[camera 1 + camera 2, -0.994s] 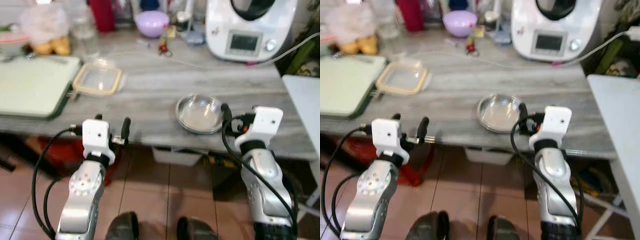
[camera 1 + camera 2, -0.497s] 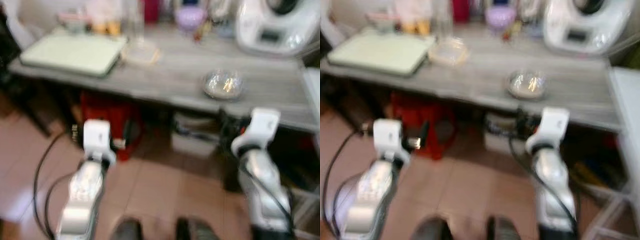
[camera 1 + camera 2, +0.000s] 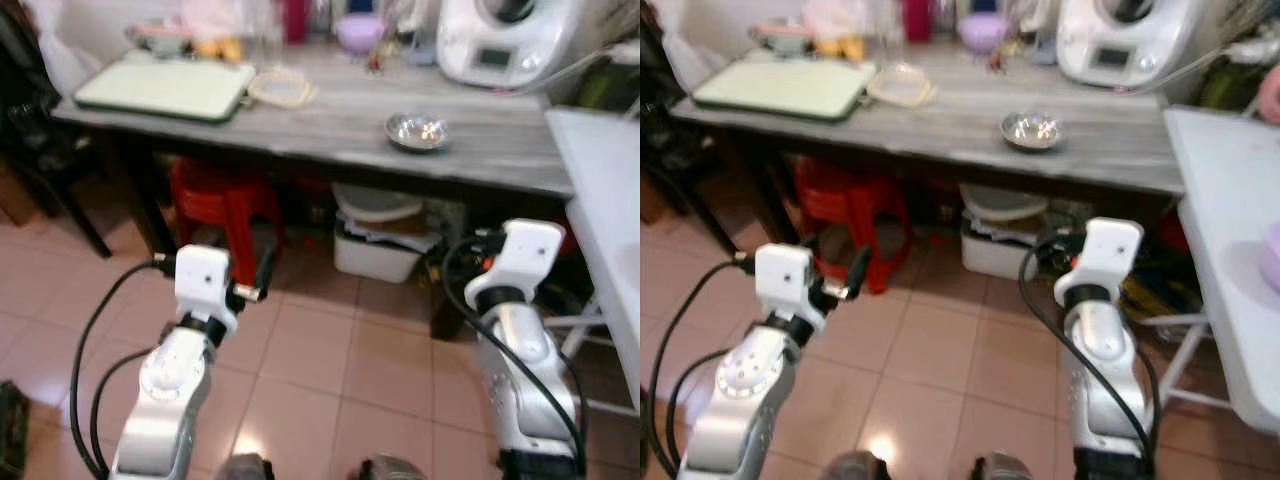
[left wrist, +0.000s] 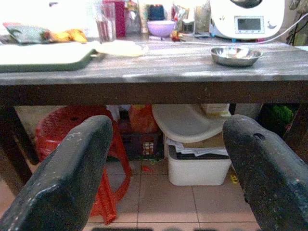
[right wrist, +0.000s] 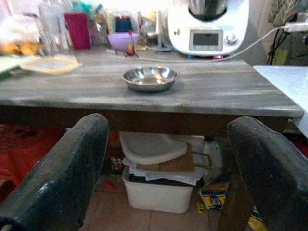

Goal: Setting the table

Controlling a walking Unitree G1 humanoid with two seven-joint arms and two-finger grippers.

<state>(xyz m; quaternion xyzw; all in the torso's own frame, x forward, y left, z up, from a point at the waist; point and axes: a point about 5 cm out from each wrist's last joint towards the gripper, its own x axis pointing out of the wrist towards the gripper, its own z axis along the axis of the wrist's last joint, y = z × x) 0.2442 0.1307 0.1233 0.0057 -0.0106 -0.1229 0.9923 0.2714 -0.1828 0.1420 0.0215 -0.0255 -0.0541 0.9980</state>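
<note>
Backed away from the grey table (image 3: 330, 125), I now see one shiny steel bowl (image 3: 416, 130), round and shallow, upper centre-right. Left gripper (image 4: 163, 173) and right gripper (image 5: 166, 168) gape wide, holding nothing, over the tiles.

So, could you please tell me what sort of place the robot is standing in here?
Most likely a home kitchen: a grey wooden table carries a white cooking machine, a steel bowl and a green tray, with a red stool beneath it on the tiled floor.
</note>
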